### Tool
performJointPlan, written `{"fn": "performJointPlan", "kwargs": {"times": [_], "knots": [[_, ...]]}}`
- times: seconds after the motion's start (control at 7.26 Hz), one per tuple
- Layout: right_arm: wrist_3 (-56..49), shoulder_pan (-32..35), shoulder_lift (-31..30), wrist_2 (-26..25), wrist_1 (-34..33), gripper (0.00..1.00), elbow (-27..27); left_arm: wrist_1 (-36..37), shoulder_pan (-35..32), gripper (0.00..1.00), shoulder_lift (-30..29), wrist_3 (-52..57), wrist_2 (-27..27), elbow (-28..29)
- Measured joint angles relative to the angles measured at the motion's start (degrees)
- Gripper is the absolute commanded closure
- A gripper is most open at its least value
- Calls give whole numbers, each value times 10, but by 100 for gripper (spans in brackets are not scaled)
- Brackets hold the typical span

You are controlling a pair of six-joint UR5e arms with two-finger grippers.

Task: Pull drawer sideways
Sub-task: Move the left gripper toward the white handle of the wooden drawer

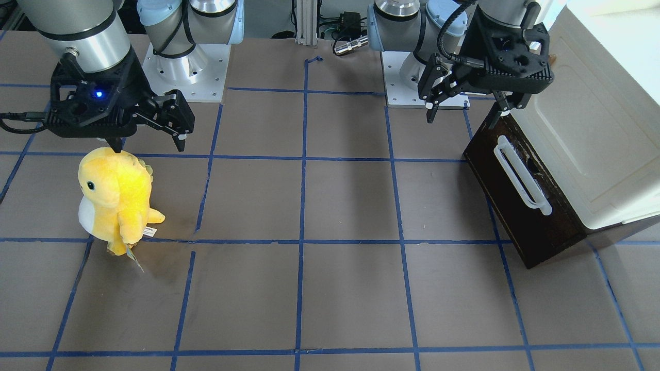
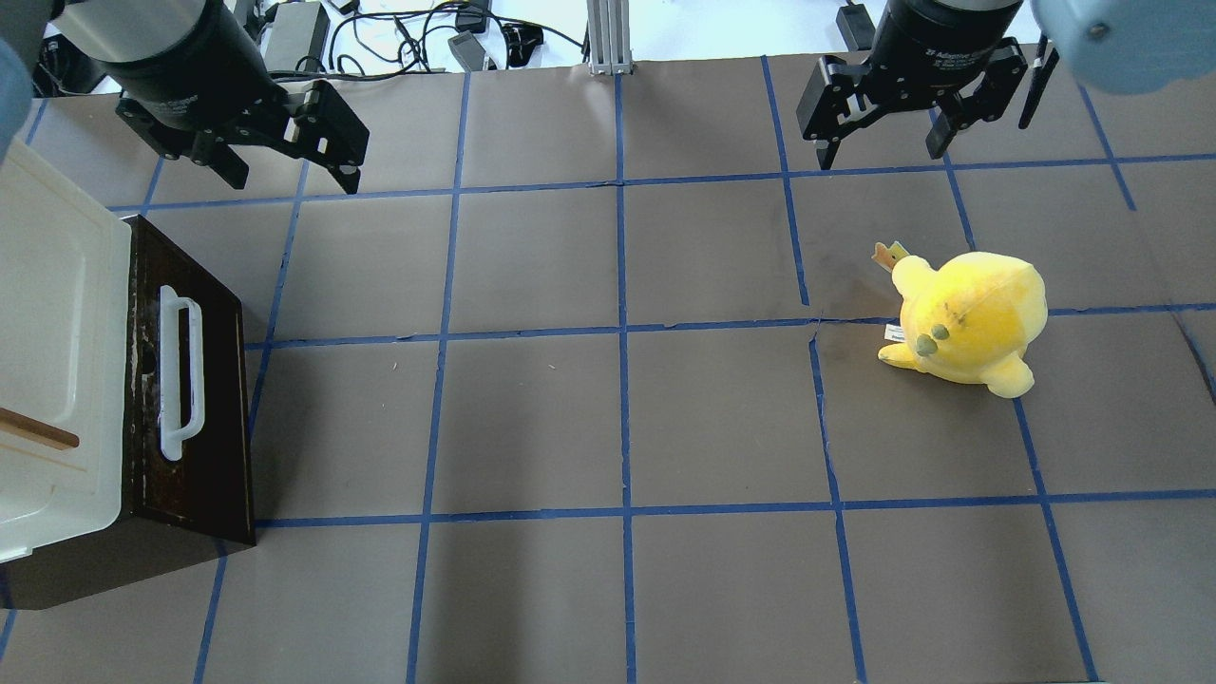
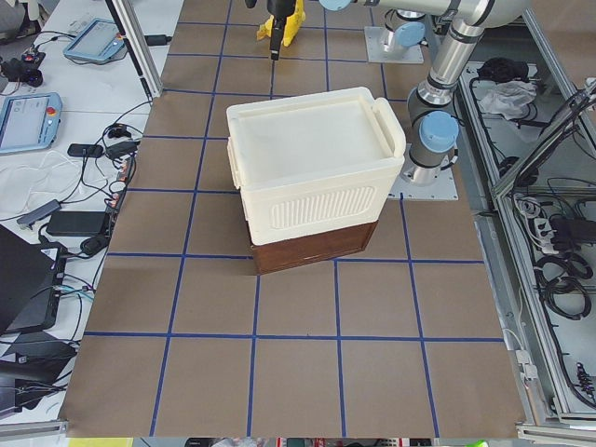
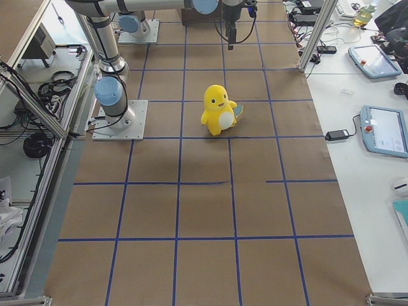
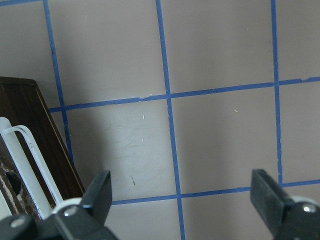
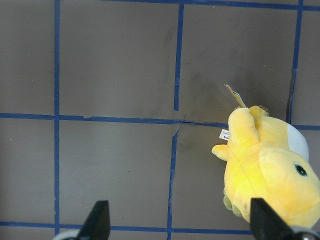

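Observation:
The drawer [image 1: 536,226] has a dark brown wooden front and a long white bar handle [image 1: 521,178], and sits under a cream cabinet at the table's left end. It also shows in the overhead view [image 2: 223,418] and the left wrist view [image 5: 20,125]. Its inside does not show. My left gripper [image 1: 464,113] is open and empty, above the table just past the drawer's far corner, apart from the handle [image 2: 180,370]. My right gripper [image 2: 882,152] is open and empty, above the table behind a yellow plush.
The cream cabinet [image 2: 47,332] with a small brown handle [image 2: 38,432] lies over the drawer. A yellow plush toy [image 2: 969,318] stands on the right half of the table, below my right gripper [image 6: 180,222]. Blue tape lines grid the brown table [image 2: 617,427].

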Motion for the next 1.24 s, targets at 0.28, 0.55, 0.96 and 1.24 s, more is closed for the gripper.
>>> {"fn": "performJointPlan", "kwargs": {"times": [0.28, 0.55, 0.96, 1.24], "knots": [[0, 0, 0, 0, 0, 0, 0, 1, 0, 0, 1, 0, 3, -1], [0, 0, 0, 0, 0, 0, 0, 2, 0, 0, 2, -1, 4, -1], [0, 0, 0, 0, 0, 0, 0, 1, -2, 0, 2, -3, 5, -4], [0, 0, 0, 0, 0, 0, 0, 3, -3, 1, -1, -21, 6, -13]]}}
